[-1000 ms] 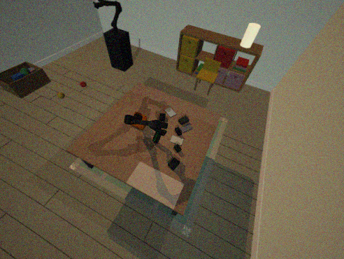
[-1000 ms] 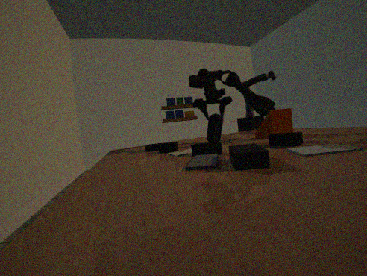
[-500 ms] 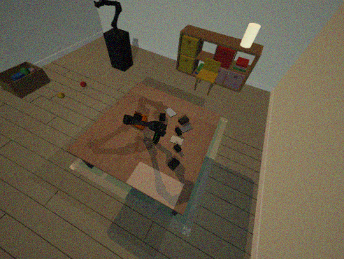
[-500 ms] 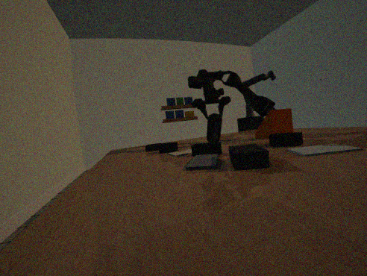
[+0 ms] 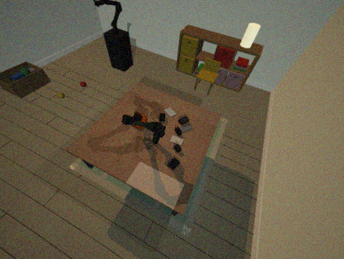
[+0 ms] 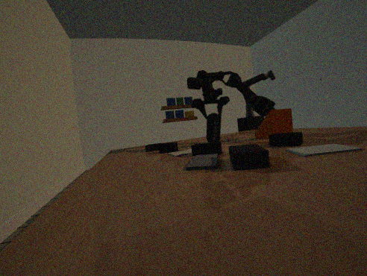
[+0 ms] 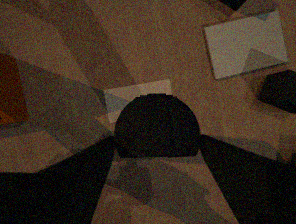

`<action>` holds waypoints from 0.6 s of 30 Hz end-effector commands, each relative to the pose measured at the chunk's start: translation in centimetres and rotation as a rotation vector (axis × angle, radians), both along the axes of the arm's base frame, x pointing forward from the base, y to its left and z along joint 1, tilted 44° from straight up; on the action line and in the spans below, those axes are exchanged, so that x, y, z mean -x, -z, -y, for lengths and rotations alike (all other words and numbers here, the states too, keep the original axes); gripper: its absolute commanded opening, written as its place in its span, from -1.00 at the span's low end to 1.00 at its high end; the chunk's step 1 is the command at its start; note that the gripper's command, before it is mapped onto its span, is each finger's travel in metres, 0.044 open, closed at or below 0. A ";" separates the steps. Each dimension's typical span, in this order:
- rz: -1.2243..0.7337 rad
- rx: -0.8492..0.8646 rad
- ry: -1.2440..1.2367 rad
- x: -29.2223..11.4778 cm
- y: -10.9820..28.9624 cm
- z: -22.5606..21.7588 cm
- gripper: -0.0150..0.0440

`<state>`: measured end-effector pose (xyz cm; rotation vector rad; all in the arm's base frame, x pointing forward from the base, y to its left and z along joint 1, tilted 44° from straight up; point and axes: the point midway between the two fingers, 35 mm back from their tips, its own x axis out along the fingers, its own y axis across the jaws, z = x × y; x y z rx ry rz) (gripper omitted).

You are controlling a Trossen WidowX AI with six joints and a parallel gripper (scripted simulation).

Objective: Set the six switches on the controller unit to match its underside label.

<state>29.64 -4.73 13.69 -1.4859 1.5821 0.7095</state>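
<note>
Gripper (image 5: 156, 139) (image 6: 212, 113) (image 7: 157, 140) holds dark object (image 6: 213, 128) (image 7: 157, 125) above bench (image 5: 196, 168) (image 6: 168, 209) (image 7: 160, 35).

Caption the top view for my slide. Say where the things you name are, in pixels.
A black arm (image 5: 140, 123) (image 6: 259, 104) reaches over a cluttered bench (image 5: 101, 127) (image 6: 186, 224) (image 7: 150, 50), with a yellow chair (image 5: 207, 75) and shelf unit (image 5: 217, 36) behind.
</note>
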 end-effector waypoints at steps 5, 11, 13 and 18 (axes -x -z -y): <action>0.007 -0.008 0.002 0.3 -0.9 0.8 0.65; 0.008 -0.019 0.000 0.4 -1.3 1.2 0.65; 0.008 -0.016 0.001 0.4 -1.4 1.3 0.65; 0.006 -0.005 0.002 0.5 -1.7 1.5 0.65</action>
